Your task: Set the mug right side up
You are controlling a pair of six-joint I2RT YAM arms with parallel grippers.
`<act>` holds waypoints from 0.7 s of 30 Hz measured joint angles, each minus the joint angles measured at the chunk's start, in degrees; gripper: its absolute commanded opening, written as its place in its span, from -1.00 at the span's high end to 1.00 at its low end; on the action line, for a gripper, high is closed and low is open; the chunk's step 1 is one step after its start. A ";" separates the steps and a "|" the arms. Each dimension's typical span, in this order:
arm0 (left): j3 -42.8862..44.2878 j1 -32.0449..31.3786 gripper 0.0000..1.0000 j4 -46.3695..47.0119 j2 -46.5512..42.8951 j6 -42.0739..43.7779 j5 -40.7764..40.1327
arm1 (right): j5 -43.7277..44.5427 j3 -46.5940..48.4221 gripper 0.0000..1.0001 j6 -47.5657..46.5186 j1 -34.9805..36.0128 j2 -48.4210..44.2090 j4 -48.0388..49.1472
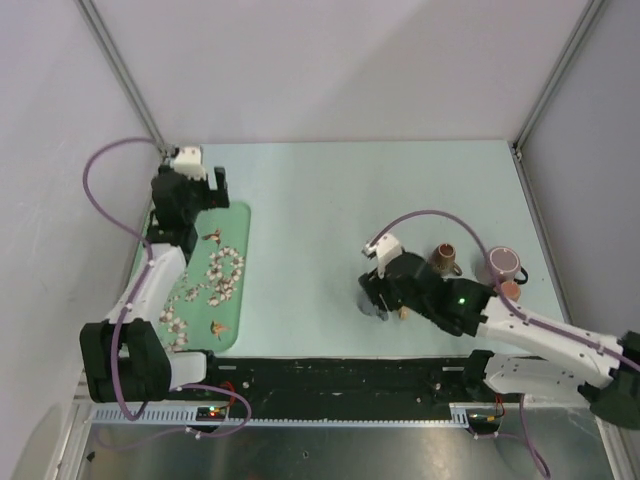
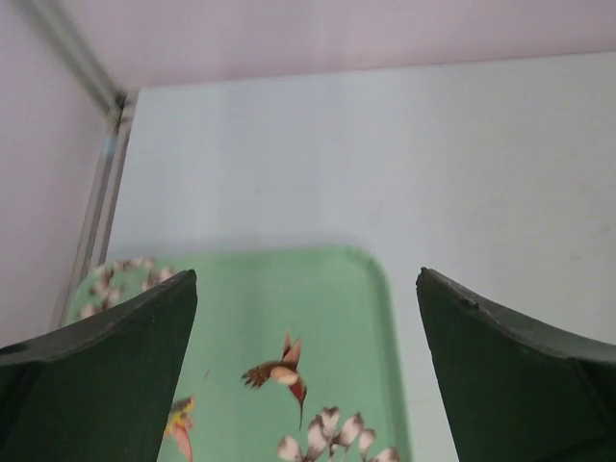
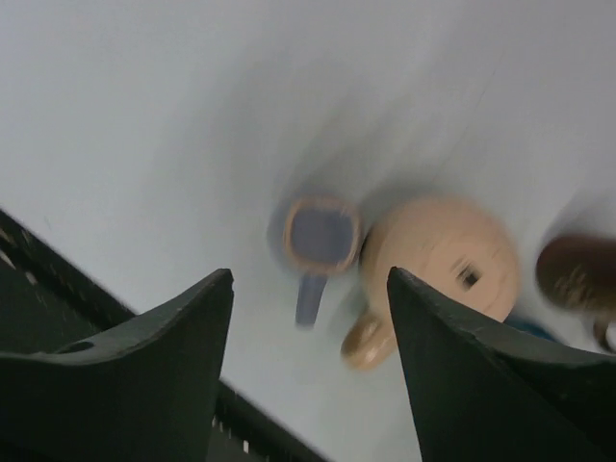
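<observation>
The mug [image 3: 435,252] sits mouth-down on the right half of the bench [image 1: 320,190], toward its near edge, with its handle [image 3: 364,342] pointing at that edge; the right gripper [image 3: 310,279] hangs above it, claw released, nothing between the fingers. The likeliest trouble, I judge, is crowding: the small grey-blue mug [image 3: 316,234] stands just beside the tan one, perhaps touching, so a finger coming down on that side could knock it over; the dome is round and glazed (slippery, by the look of it), so a pinch across it may let it slip out; the wrist view is blurred, so the aim is hard to judge.

Containers: the grey-blue mug is too blurred to tell mouth from base; the brown mug [image 1: 445,258] and the pale mug with a darker inside [image 1: 505,265], nearer the right edge, stand upright with nothing visible in them; the tan mug's inside is hidden. The left gripper [image 2: 306,279], claw spread wide and holding nothing, hovers over the green tray [image 2: 371,289] at the bench's left edge; I make out only printed flowers and hummingbirds on it.
</observation>
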 measured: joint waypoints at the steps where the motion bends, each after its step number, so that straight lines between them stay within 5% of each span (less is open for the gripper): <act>1: 4.52 0.00 -0.99 -4.70 0.00 0.63 2.69 | 1.40 0.13 -0.34 1.84 2.54 1.62 -3.45; 5: 15.50 0.02 -1.00 -19.78 -0.31 2.80 10.01 | 5.22 0.72 -0.28 11.21 8.52 7.32 -13.20; 11: 20.46 0.02 -0.99 -37.40 -0.63 3.98 14.84 | 9.38 1.20 -0.09 22.34 11.06 12.13 -18.69; 21: 21.00 0.02 -0.97 -47.17 -0.66 4.02 16.24 | 9.07 -0.39 0.10 23.06 4.81 17.70 -12.61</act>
